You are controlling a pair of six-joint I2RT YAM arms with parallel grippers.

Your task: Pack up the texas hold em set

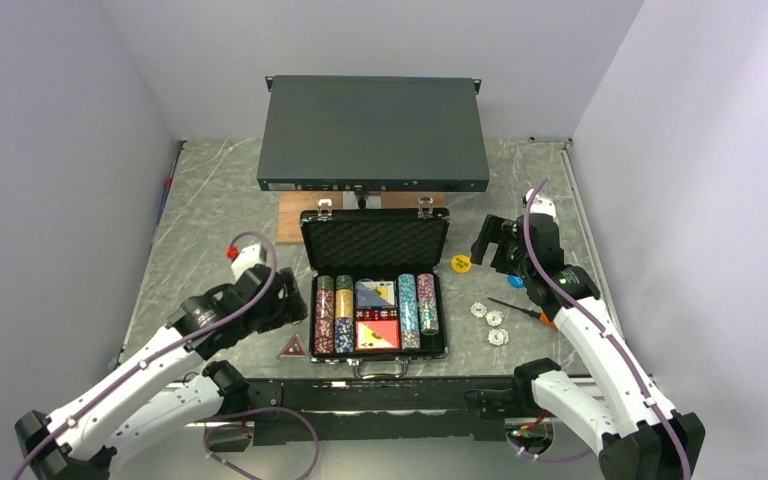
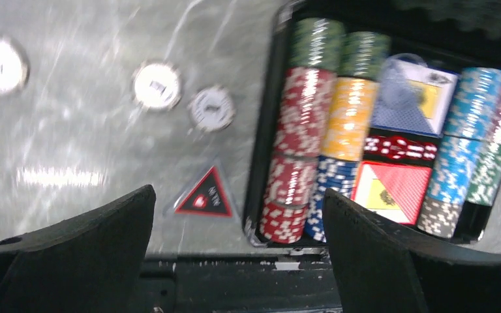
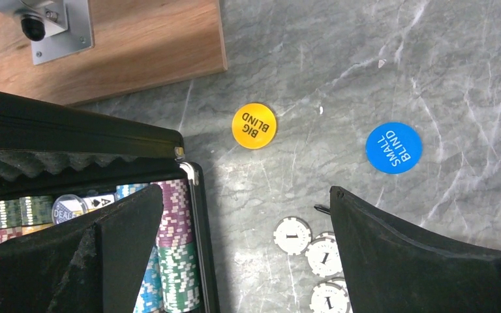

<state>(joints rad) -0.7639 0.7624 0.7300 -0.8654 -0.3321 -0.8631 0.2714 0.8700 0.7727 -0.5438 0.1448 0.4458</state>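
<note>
Your open briefcase (image 1: 374,245) lies between both claws, left gripper (image 1: 288,300) just beside its chip rows (image 1: 332,315), right gripper (image 1: 490,242) near its far right corner, each spread wide and holding nothing

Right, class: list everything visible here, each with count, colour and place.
briefcase: one, black, open at table centre
chip rows: several, multicoloured, inside briefcase
card decks: two, blue and red, between chip rows
white chips: five right of briefcase, three left
yellow disc: one, right of lid
blue disc: one, beside yellow disc
triangle tag: one, red-black, briefcase's front left
screwdriver: one, orange handle, right side
rack box: one, dark grey, far centre
wooden board: one, brown, behind briefcase
left hand: open, left of briefcase
right hand: open, right of briefcase
</note>
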